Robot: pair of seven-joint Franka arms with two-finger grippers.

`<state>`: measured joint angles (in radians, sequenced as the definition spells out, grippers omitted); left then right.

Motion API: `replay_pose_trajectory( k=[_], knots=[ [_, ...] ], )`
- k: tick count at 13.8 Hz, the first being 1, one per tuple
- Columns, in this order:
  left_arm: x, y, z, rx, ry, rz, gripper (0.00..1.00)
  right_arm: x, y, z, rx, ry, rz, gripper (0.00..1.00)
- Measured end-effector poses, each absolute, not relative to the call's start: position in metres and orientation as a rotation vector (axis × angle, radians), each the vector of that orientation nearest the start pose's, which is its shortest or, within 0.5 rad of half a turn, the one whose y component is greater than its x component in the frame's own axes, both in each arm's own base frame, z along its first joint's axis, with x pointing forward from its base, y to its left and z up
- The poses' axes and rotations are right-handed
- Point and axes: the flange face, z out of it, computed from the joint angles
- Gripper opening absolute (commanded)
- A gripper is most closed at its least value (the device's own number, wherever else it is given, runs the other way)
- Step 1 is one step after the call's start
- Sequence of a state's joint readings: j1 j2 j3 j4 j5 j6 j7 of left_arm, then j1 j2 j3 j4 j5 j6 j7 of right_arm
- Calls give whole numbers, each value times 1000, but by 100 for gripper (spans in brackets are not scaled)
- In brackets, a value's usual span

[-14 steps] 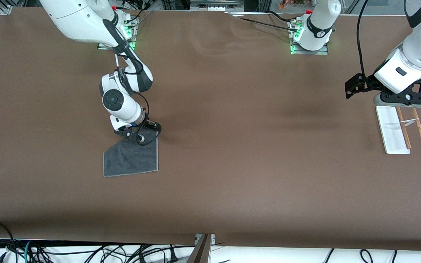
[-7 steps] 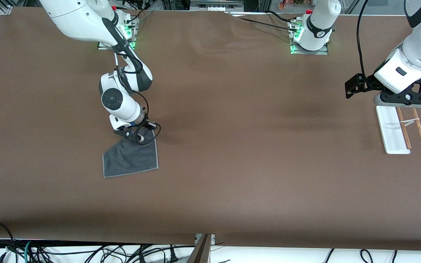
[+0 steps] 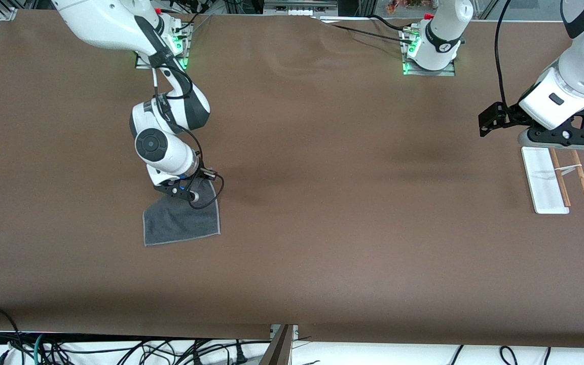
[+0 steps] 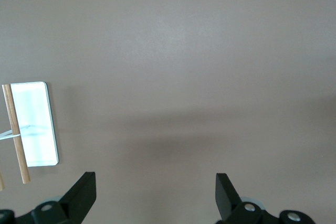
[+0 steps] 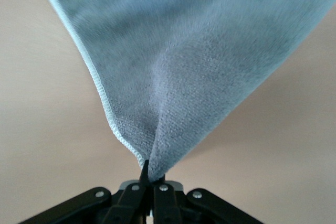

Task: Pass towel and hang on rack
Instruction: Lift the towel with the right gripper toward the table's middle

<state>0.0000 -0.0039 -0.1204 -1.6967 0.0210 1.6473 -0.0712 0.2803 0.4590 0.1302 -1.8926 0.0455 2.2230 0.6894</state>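
**Right hand pinches towel corner; left hand waits over rack**

The right hand is clenched on one corner of the towel, its fingers drawn tight together on the cloth in the right wrist view. From that pinched corner the dark grey towel fans out away from the hand, widening toward the front camera. The gripped corner is puckered and drawn up a little, while the rest of the cloth lies flat on the counter toward the right arm's end. Its long axis runs from the hand at the corner down to the lighter stitched edge nearest the front camera, and that edge lies slightly tilted.

The left hand waits in the air over the end of the rack that lies farther from the front camera. Its fingers are spread wide apart and released, with nothing between them.

The rack stands toward the left arm's end of the counter, well apart from the towel. Its white base is long and narrow, its long axis running toward the front camera, and its two brown rods run parallel beside the base along that same line, joined by a thin white crosspiece. No cloth hangs on the rods.

The brown counter between the two hands is bare.
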Motion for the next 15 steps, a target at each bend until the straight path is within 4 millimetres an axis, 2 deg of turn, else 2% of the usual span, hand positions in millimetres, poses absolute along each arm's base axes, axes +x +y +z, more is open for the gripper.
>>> replay_pose_trajectory(
  k=[3,5,7,11,15],
  knots=[
    [552,-65,574,-3114,80,67,100,581,259,294,-2967,581,374,0],
    [552,-66,574,-3119,81,68,100,588,276,321,-2845,661,436,0],
    [551,-67,574,-3127,82,70,100,584,307,345,-2779,715,465,0],
    [545,-68,569,-3122,135,162,100,560,383,398,-2542,814,625,0],
    [539,-67,561,-3151,343,279,100,544,428,439,-2273,860,819,0]
  ],
)
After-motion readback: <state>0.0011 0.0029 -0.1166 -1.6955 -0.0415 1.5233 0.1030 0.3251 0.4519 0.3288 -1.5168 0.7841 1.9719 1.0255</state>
